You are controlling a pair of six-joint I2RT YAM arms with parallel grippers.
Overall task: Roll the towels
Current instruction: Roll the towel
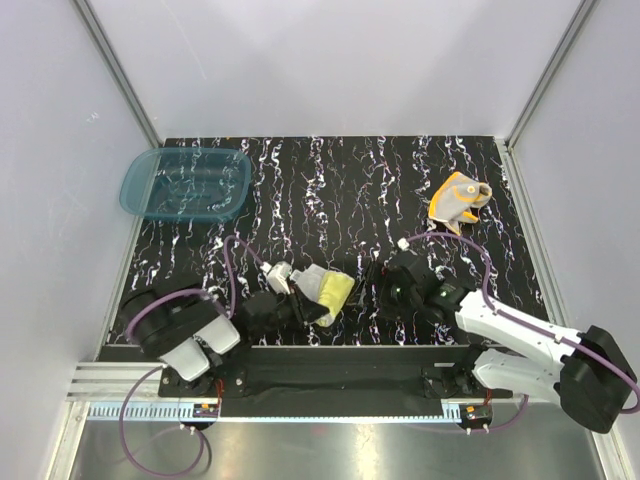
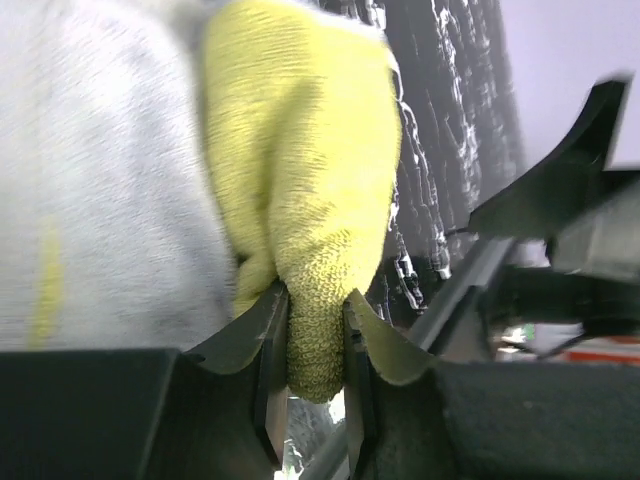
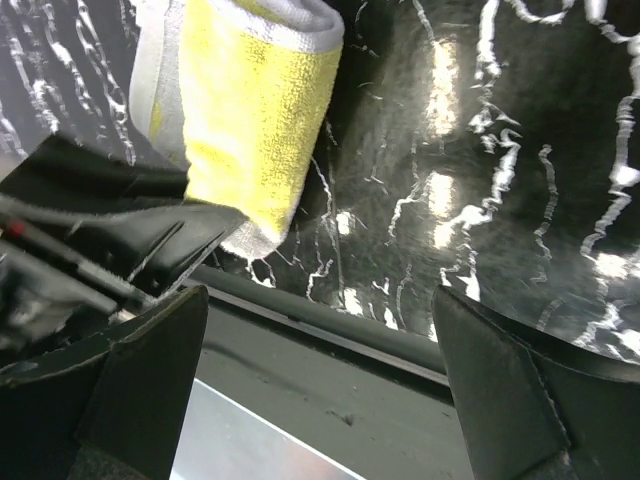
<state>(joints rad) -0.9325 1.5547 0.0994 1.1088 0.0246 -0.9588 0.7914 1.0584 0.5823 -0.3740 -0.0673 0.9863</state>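
Left wrist: left gripper (image 2: 312, 320) pinches yellow towel (image 2: 300, 150) fold; right gripper (image 3: 320, 340) spread wide, empty, just right of it.

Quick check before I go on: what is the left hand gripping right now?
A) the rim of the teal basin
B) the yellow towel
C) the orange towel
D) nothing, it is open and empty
B: the left wrist view shows a fold of the yellow towel pinched between the fingers of the left hand, while the orange towel lies untouched at the far right of the table.
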